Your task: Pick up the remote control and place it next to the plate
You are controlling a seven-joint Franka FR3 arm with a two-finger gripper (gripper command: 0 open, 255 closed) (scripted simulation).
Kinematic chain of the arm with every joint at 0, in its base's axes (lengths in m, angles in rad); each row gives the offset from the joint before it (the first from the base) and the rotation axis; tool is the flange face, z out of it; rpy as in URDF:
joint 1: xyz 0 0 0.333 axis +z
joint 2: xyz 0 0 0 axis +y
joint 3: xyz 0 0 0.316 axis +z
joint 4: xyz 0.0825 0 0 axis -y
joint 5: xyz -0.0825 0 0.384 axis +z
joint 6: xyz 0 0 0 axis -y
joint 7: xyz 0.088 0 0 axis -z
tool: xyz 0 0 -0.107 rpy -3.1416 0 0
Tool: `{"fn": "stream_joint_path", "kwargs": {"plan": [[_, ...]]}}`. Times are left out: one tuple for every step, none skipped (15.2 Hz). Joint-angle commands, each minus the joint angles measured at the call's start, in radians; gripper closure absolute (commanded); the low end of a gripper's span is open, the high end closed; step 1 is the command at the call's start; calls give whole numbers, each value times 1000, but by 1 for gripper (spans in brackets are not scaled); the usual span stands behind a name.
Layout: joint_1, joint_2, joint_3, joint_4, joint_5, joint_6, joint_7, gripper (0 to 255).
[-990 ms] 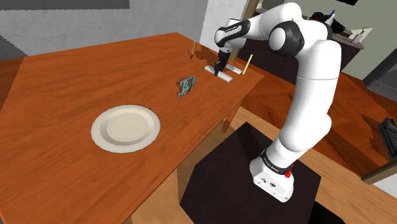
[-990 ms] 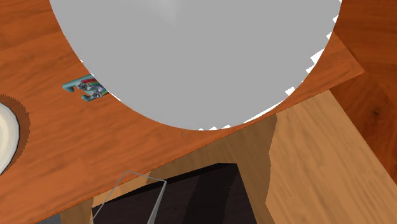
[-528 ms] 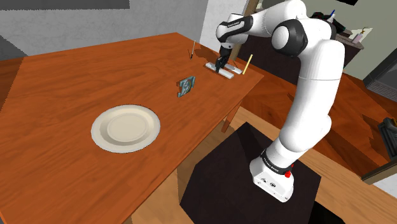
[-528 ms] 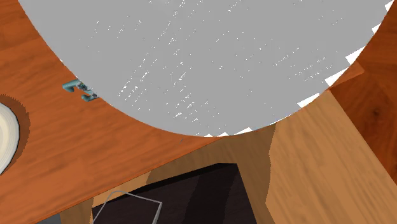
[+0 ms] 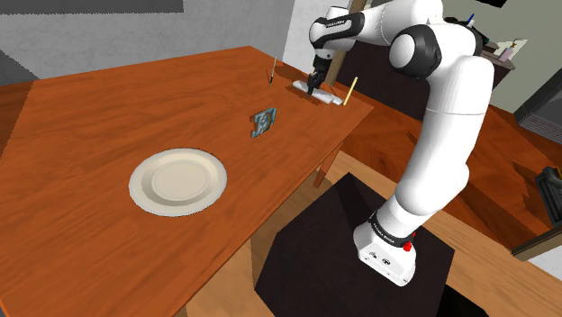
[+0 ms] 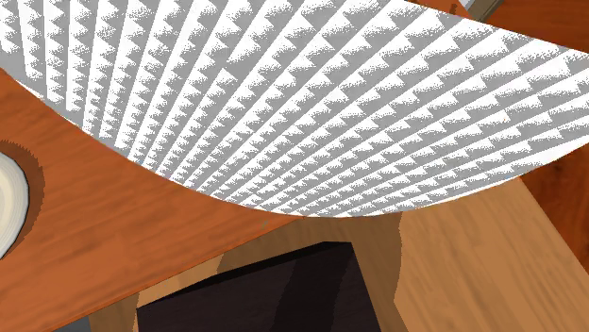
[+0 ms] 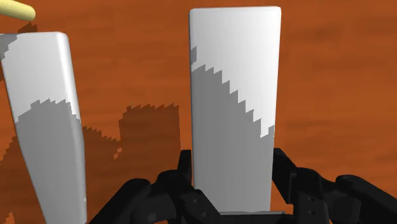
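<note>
Gripper (image 5: 312, 87) clamped on white remote control (image 7: 235, 95); 1 similar white bar (image 7: 44, 127) alongside, wooden table (image 5: 108, 117) beneath.

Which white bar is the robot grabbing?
The bar clasped by the gripper. The other bar lies apart on the table, nearer the yellow stick.

Plate (image 6: 6, 207) cut by the edge, grey-white shape (image 6: 302, 104) blanketing the worktop (image 6: 113, 226); near end of the remote control (image 7: 235, 108) buried in the hand (image 7: 232, 160).
</note>
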Motion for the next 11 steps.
{"fn": "stream_joint_path", "kwargs": {"plan": [[0,-9,-2,15,-3,-24,1,255],[0,-12,-2,24,-4,-36,2,255],[0,-15,-3,31,-5,-45,3,255],[18,-30,2,9,-11,-38,24,255],[35,-44,7,-10,-17,-32,46,255],[52,-58,12,-29,-22,-26,68,255],[68,-70,17,-46,-27,-21,91,255],[85,-81,23,-61,-32,-16,113,255],[101,-92,29,-75,-37,-12,135,255],[116,-102,35,-88,-41,-8,158,255],[132,-110,42,-100,-46,-5,181,255]]}}
